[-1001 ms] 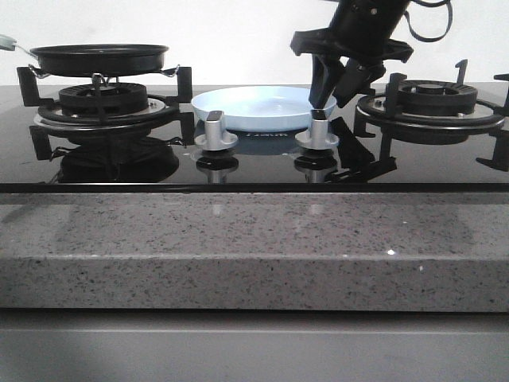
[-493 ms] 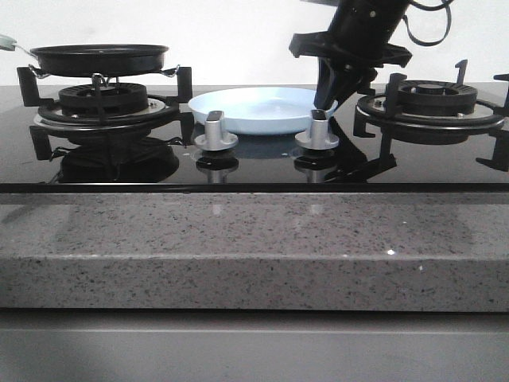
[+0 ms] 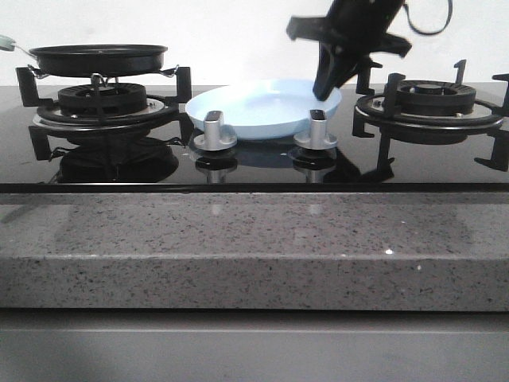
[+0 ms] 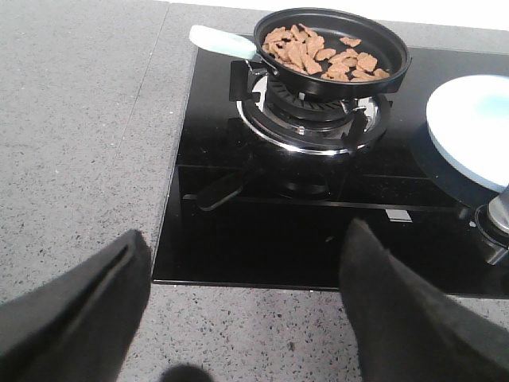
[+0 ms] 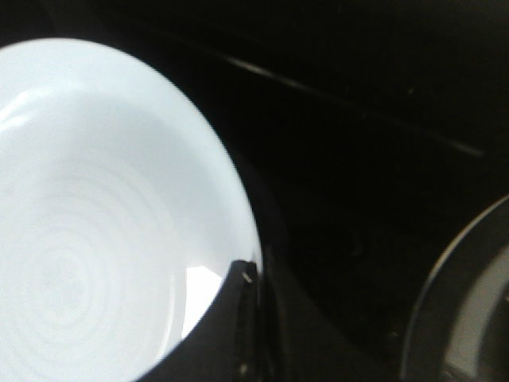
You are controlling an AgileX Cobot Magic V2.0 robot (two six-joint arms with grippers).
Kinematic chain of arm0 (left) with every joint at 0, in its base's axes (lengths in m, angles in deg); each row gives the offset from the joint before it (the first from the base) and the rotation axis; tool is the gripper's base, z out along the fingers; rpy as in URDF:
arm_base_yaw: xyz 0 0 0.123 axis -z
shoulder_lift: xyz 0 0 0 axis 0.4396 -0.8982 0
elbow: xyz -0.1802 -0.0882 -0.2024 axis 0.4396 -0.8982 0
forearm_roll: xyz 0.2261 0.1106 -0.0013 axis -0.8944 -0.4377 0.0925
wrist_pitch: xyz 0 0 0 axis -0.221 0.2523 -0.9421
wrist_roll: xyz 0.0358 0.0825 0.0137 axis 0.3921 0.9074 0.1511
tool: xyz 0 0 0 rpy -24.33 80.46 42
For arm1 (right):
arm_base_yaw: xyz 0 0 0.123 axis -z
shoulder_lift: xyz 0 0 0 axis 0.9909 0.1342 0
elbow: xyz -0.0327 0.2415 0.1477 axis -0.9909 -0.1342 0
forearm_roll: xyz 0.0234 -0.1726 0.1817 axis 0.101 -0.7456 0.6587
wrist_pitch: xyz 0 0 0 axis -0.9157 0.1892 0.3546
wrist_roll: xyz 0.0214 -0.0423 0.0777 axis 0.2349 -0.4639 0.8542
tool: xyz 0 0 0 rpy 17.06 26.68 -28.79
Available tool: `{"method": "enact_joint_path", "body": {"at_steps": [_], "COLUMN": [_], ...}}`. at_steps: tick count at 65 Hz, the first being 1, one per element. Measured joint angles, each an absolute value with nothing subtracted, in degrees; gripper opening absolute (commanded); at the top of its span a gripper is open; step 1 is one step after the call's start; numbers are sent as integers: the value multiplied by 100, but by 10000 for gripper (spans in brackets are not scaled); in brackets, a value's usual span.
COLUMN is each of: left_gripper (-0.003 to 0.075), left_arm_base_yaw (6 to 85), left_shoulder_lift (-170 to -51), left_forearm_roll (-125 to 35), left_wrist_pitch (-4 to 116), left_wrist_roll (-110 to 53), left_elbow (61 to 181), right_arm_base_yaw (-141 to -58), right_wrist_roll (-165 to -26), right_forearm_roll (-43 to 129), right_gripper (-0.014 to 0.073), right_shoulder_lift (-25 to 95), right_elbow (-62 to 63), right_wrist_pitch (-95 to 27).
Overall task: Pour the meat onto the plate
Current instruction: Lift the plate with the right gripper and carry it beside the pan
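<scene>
At the hob's centre, your right gripper [image 3: 328, 89] has its fingers clamped on the plate [image 3: 254, 107] rim, its right edge tilted up. Keep it level toward the frying pan [image 4: 334, 40] of meat [image 4: 318, 52]; your left gripper [image 4: 238, 310] waits, fingers apart.

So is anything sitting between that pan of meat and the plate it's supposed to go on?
Nothing visible does. The meat lies in the pan on the left burner, and the plate, gripped at its right rim by the right gripper, is beside it over bare black glass.

No readable text anywhere

No letters, numbers or brand marks can be made out on any surface in the three views.
</scene>
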State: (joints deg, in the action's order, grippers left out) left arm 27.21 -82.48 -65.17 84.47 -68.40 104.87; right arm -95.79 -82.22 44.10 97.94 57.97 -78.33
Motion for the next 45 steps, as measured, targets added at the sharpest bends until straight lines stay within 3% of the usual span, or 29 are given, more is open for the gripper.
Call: {"method": "enact_joint_path", "body": {"at_steps": [16,45], "left_gripper": [489,489], "left_arm_base_yaw": [2721,2721], "left_shoulder_lift": [-8248,-8248], "left_forearm_roll": [-6517,-6517], "left_wrist_pitch": [8456,8456], "left_wrist_roll": [-6840,-6840], "left_elbow": [10487,10487], "right_arm_base_yaw": [-9579,-9874], "right_wrist_roll": [-8222,-8740], "right_forearm_roll": [4539,4983], "right_gripper": [-114,-114], "right_shoulder_lift": [8870,6965], "right_elbow": [5357,1996], "right_wrist_pitch": [-7741,-6244]}}
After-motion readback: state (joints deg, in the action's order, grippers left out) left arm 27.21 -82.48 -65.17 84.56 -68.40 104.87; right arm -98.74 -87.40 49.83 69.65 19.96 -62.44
